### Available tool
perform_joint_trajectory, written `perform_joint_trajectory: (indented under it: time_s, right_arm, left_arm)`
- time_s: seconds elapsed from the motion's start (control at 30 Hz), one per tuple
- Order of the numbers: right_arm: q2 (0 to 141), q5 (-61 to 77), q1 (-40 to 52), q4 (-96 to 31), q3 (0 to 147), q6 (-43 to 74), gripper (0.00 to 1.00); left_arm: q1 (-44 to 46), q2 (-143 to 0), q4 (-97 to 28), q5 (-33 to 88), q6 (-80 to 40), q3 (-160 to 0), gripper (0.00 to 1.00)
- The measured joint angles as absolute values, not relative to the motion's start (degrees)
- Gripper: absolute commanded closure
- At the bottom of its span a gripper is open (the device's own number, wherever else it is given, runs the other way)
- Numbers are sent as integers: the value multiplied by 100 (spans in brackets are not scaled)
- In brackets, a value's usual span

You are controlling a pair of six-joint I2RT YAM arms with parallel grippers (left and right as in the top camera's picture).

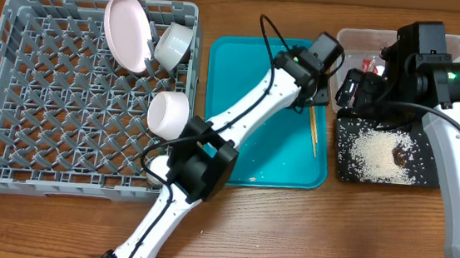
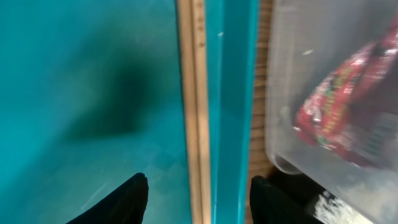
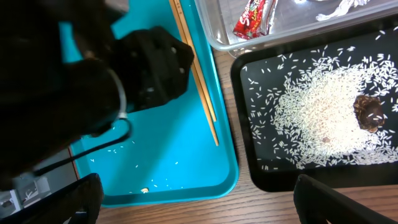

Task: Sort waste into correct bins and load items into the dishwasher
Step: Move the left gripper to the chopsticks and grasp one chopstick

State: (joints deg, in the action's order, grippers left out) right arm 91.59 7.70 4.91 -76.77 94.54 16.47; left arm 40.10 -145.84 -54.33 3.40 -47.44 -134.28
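chopsticks: thin wooden chopsticks (image 1: 314,132) lie side by side on the teal plastic serving tray (image 1: 224,103), pressed along its raised right lip, so they are probably best picked from above
left claw (image 2: 199,202): hangs low over the chopsticks with its dark fingers (image 2: 124,199) partly apart and the sticks running between them; there is a gap on each side and nothing is gripped
grip risk: in the left wrist view the outer finger seems to stand past the tray lip, so closing may catch the lip instead of the sticks
step in hand: likely lining up to pinch the chopsticks, the last item outside the rack
dishwasher: the square grey lattice dish rack (image 1: 17,85) sits far left on the tabletop, holding the round pale pink plate (image 1: 128,30) leaning on edge and three white bowls (image 1: 173,45) tipped in the grid
waste bins: the clear rectangular plastic tub (image 3: 217,31) just right of the tray holds the red snack wrapper (image 3: 254,18) and crumpled white paper (image 3: 339,7); the shallow black tray (image 3: 245,124) below it carries the whitish rice scraps (image 3: 317,118) and brown lump (image 3: 368,112), so the sorting looks done
stray bits: a few grains dot the teal tray
right claw (image 3: 208,205): spread wide and empty, parked above the bins, seemingly out of the left arm's way
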Motion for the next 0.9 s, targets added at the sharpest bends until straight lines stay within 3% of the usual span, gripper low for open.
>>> perform_joint_trajectory:
  time_s: [0.27, 0.9]
  right_arm:
    - [9159, 768, 491, -7677, 9454, 1651, 0]
    - [9159, 770, 491, -7677, 9454, 1651, 0]
  left_arm:
    - [4032, -14674, -5422, 12, -4984, -13426, 53]
    - [4241, -14929, -5225, -884, -5002, -13426, 51]
